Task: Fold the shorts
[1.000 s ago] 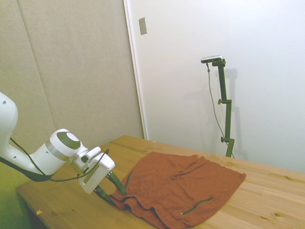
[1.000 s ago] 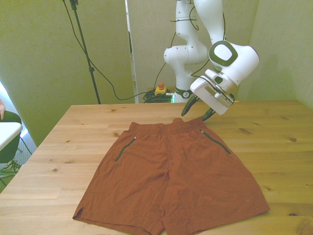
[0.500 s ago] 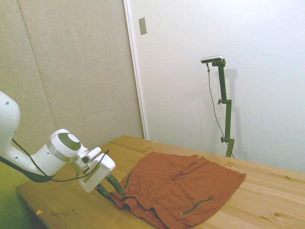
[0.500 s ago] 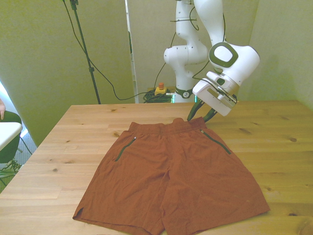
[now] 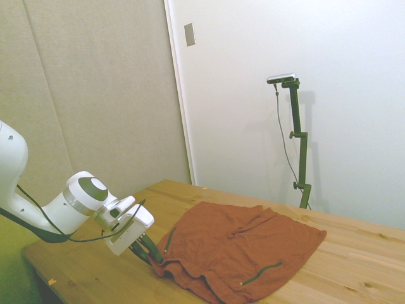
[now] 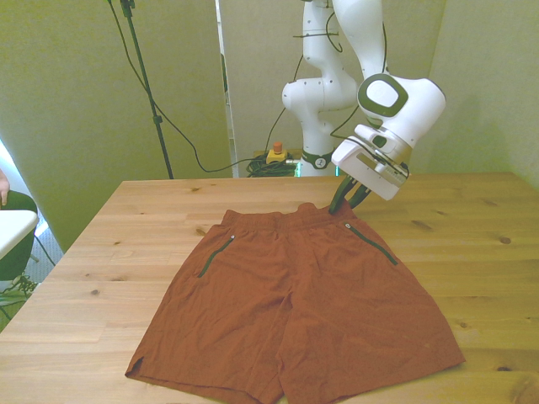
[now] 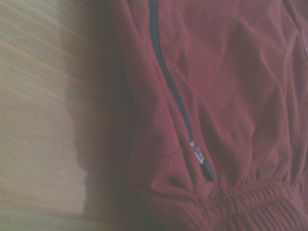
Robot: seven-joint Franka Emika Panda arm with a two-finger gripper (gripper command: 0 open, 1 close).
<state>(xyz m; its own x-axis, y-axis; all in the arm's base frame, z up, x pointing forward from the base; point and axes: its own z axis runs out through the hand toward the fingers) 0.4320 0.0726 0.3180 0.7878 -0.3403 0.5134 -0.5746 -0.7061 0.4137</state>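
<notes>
The shorts (image 6: 295, 307) lie flat in the middle of the bench (image 6: 152, 252), waistband (image 6: 282, 217) toward the far edge, leg hems close to the near edge. Bare wood shows on both sides, wider on the front view's left, and a strip stays open between the waistband and the far edge. In the side view the waistband end is bunched and slightly raised.

The arm (image 6: 396, 97) slants down from behind the far edge to the waistband corner on the front view's right. The gripper (image 6: 344, 200) is tilted, its dark fingers drawn nearly together at the fabric edge beside the green pocket zipper (image 6: 370, 244); whether they pinch cloth I cannot tell. The wrist view shows the zipper (image 7: 175, 96) and gathered waistband (image 7: 250, 199) close up.
</notes>
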